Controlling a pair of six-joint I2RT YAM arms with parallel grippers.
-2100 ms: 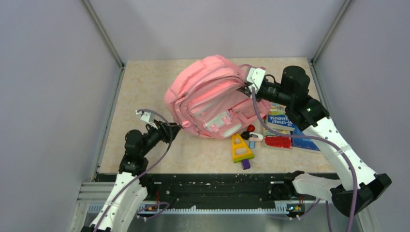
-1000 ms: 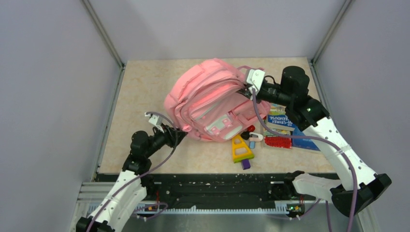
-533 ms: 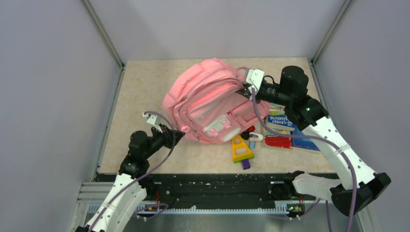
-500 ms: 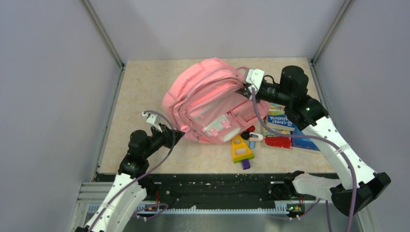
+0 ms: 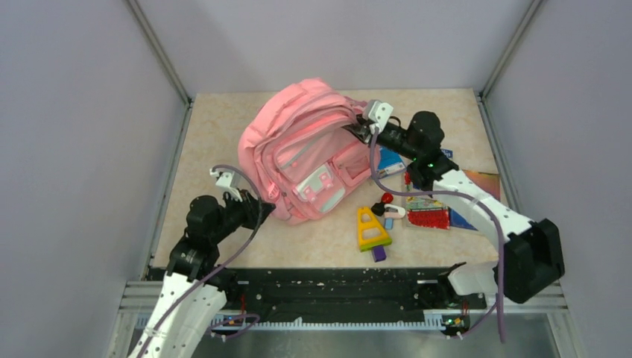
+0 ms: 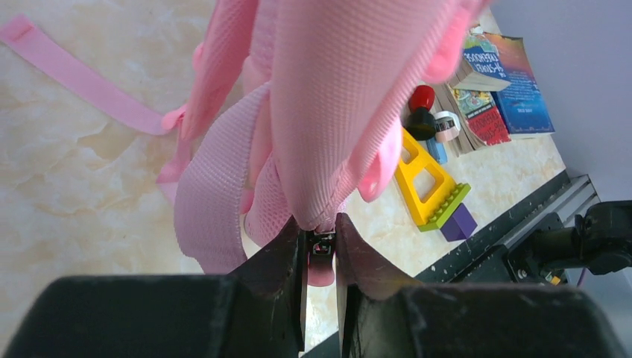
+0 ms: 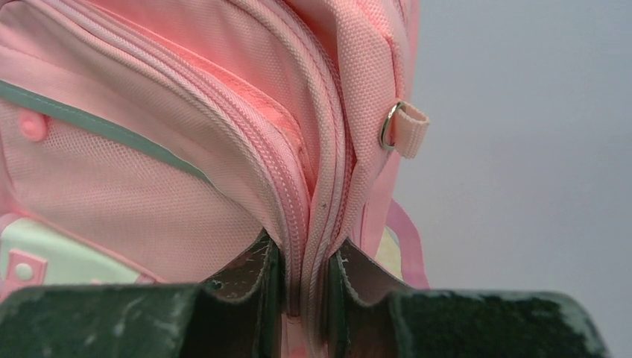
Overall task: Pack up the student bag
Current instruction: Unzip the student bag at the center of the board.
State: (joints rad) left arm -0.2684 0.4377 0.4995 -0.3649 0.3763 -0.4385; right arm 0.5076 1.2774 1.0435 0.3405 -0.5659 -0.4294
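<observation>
On the table (image 5: 216,127), student bag (image 5: 298,149) pinched twice: left gripper (image 5: 268,203) clamped on fabric at its 7 o'clock, right gripper (image 5: 358,128) on zipper seam at 2 o'clock.

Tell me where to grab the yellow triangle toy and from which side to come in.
Probably from straight above, closing across the narrow tip half of the yellow triangle toy. It lies flat on the table, and its two slanted sides sit closest there, though a blue block and a black piece crowd the right one. The wide end carries a purple block.
</observation>
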